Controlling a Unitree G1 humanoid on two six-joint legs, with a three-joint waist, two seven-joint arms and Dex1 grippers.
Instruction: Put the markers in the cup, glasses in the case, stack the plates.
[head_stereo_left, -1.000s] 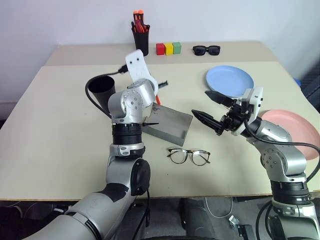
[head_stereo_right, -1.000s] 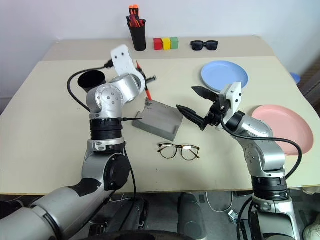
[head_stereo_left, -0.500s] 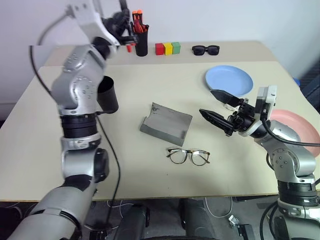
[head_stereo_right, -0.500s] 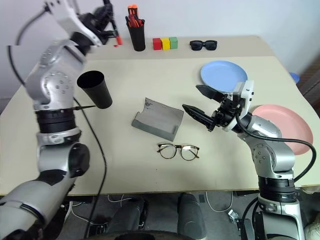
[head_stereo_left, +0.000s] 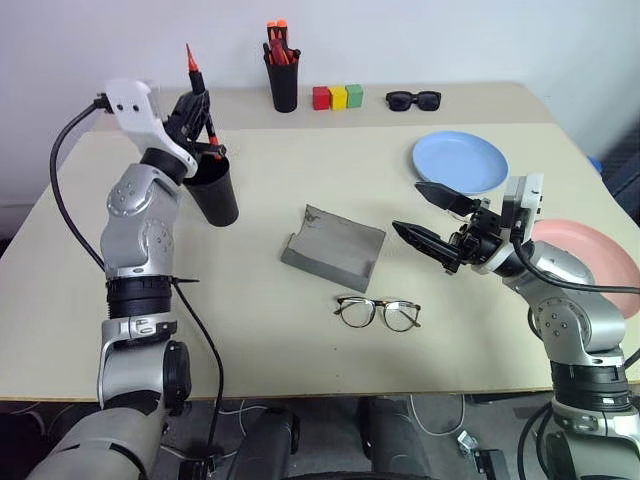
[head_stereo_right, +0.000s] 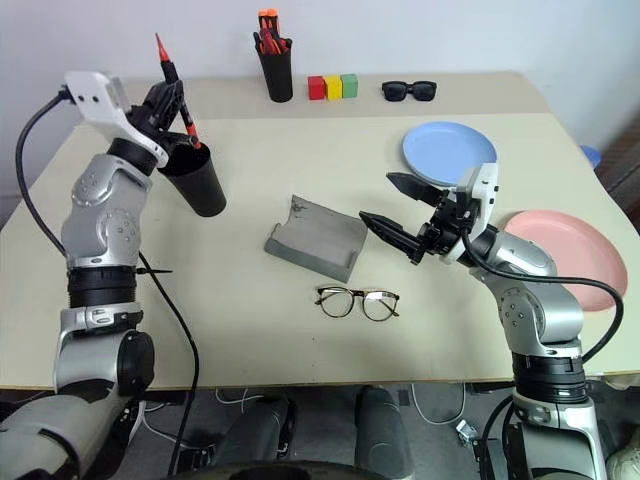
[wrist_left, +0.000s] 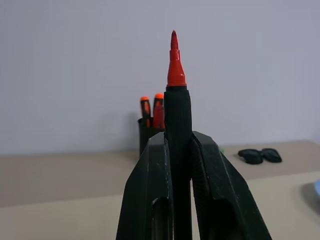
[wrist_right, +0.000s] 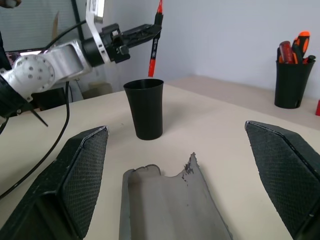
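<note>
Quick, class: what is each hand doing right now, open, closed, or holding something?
Left hand: closed on the black marker, above the cup.
Right hand: open, holding nothing.

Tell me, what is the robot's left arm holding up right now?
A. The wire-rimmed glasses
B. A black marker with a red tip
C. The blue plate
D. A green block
B: the left gripper is shut on the marker, held upright above the cup, its red tip pointing up.

case (head_stereo_left: 333, 249) right of cup (head_stereo_left: 212, 190), glasses (head_stereo_left: 377, 312) before case
</note>
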